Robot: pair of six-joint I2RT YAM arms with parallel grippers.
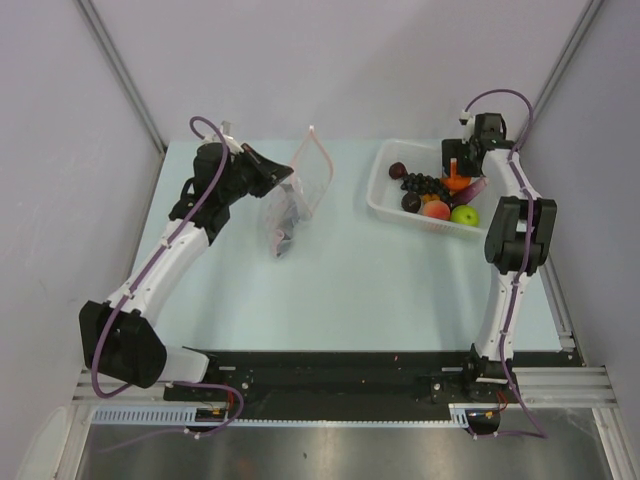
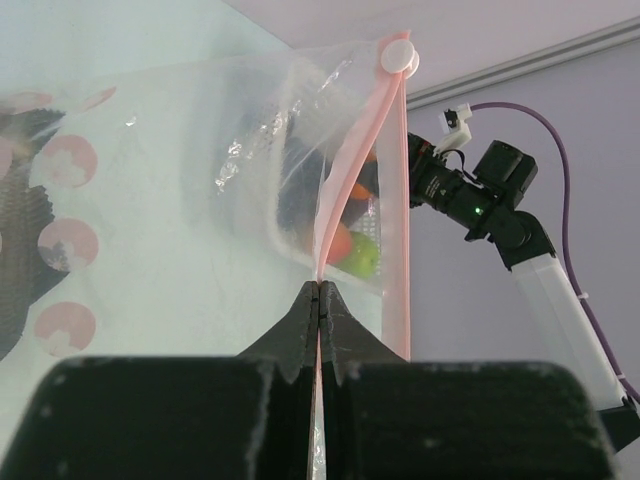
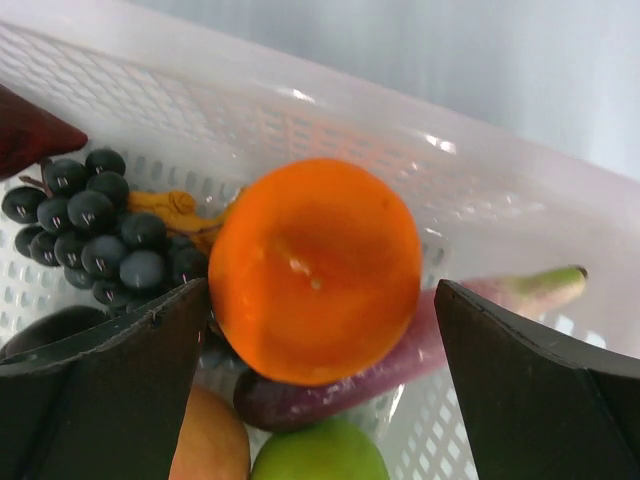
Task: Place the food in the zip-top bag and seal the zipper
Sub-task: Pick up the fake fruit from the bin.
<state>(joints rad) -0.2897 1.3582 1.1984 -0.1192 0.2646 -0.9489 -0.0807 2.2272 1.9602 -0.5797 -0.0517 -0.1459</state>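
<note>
We found the left fingers (image 2: 318, 300) pinched shut on the zipper (image 2: 398, 200), holding the bag (image 1: 300, 190) up by its top edge over the left part of the table (image 1: 350, 290). Its lower end rested on the table. The mouth was not sealed: the two pink strips stood apart, and the white slider (image 2: 398, 56) sat at the top, where they met. Some dark shapes showed low on the bag (we could not tell what they were). The food we could make out was well to the right, in the white basket (image 1: 385, 195) on the far right of the table. The right fingers (image 3: 110, 390) were down over that basket and spread wide, one on each side of the orange (image 3: 315, 270), with a gap showing on the right side; on the left we could not tell whether the finger touched it. The grapes (image 3: 90, 225) lay just left of the orange, near the middle of the basket. Under the orange lay a purple piece (image 3: 400, 365) with a green stem, and nearer the wrist camera sat the apple (image 3: 320, 455) and the peach (image 3: 210, 450), side by side. A dark red piece (image 3: 30, 135) showed at the left edge of that view.
</note>
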